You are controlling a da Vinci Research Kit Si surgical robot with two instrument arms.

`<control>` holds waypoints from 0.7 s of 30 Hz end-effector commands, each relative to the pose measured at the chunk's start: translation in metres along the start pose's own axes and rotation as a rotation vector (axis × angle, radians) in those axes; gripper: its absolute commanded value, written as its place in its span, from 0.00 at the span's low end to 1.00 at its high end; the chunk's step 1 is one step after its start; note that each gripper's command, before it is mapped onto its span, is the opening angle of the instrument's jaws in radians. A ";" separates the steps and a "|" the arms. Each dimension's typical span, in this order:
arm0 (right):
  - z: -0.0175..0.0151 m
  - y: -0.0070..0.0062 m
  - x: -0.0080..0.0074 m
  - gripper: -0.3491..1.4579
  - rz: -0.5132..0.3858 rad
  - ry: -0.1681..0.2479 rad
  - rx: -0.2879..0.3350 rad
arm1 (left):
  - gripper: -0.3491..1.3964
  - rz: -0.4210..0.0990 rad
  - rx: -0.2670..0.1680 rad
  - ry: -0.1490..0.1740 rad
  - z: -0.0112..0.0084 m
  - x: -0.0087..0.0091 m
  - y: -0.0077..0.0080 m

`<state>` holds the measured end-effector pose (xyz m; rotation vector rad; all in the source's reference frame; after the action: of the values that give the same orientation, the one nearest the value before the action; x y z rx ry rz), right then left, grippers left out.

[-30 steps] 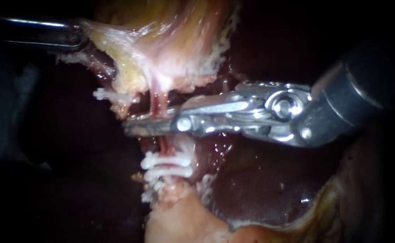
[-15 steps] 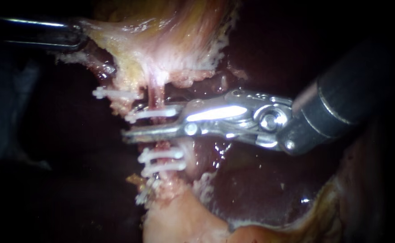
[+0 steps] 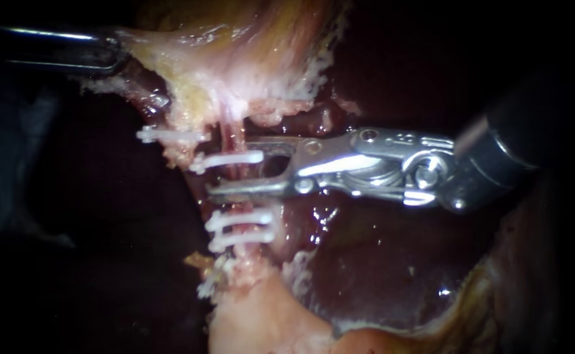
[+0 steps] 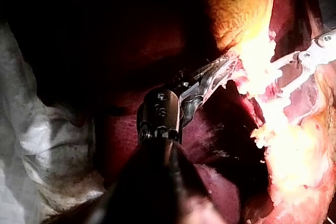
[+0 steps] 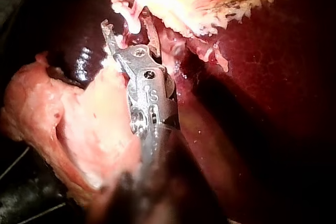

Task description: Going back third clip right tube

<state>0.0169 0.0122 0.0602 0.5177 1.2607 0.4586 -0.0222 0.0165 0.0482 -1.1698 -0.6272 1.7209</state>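
Drawn back rightward, the right instrument [image 3: 233,166] holds its jaws narrowly open around the white clip [image 3: 228,160] on the tube [image 3: 233,133]; the left instrument [image 3: 117,56] grips pale tissue [image 3: 189,59].

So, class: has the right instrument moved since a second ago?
Yes. Measured against the lower clips, the right instrument has drawn back rightward, its jaws now open.
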 end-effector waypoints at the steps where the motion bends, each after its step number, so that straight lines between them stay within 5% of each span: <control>1: -0.0007 -0.0003 -0.0001 0.47 -0.019 0.000 0.004 | 0.00 0.000 -0.001 0.000 -0.0001 0.0000 0.0000; 11: -0.0090 -0.0021 -0.0021 0.47 -0.168 -0.006 0.023 | 0.00 0.000 -0.001 -0.001 -0.0001 0.0000 0.0000; 21: -0.0119 -0.0023 -0.0029 0.47 -0.202 -0.007 0.039 | 0.00 0.002 0.003 0.002 0.0005 -0.0003 -0.0002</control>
<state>0.0048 0.0100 0.0584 0.4182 1.3025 0.2619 -0.0228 0.0164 0.0487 -1.1725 -0.6234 1.7217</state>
